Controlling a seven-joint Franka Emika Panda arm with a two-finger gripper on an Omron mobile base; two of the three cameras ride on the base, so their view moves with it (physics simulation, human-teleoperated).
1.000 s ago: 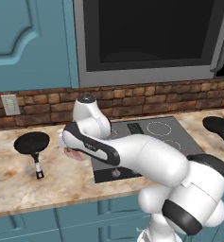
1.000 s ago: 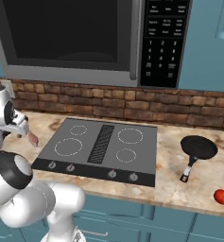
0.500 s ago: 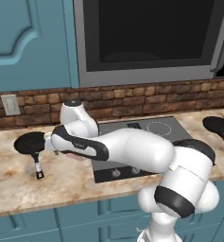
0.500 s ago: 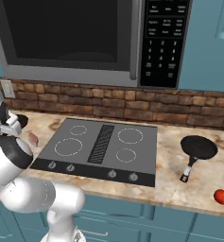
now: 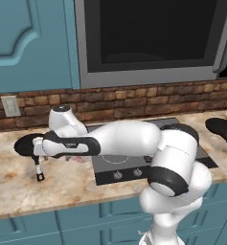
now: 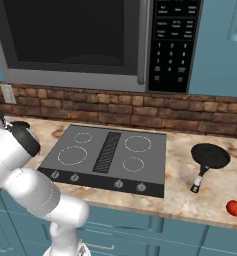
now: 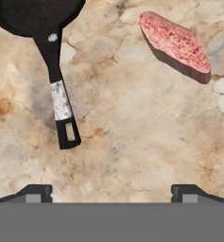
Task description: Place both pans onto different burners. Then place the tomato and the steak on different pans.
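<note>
While hovering over the counter (image 7: 132,156) left of the cooktop (image 6: 110,155), gripper (image 7: 111,191) spread wide, holding nothing. Left pan (image 7: 35,16) up-left in hand view, handle (image 7: 61,101) pointing down; steak (image 7: 175,40) just beside. Second pan (image 6: 210,156) and tomato (image 6: 234,208) far right. Possibly misaligned: risks nudging steak or clipping handle if descent drifts.

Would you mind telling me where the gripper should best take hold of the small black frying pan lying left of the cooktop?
Probably by its short black handle, not the bowl of the black frying pan. The handle lies flat on the speckled stone counter and juts clear of the bowl, slim enough for the open gripper to straddle from above, jaws across its width, near the pale band.
</note>
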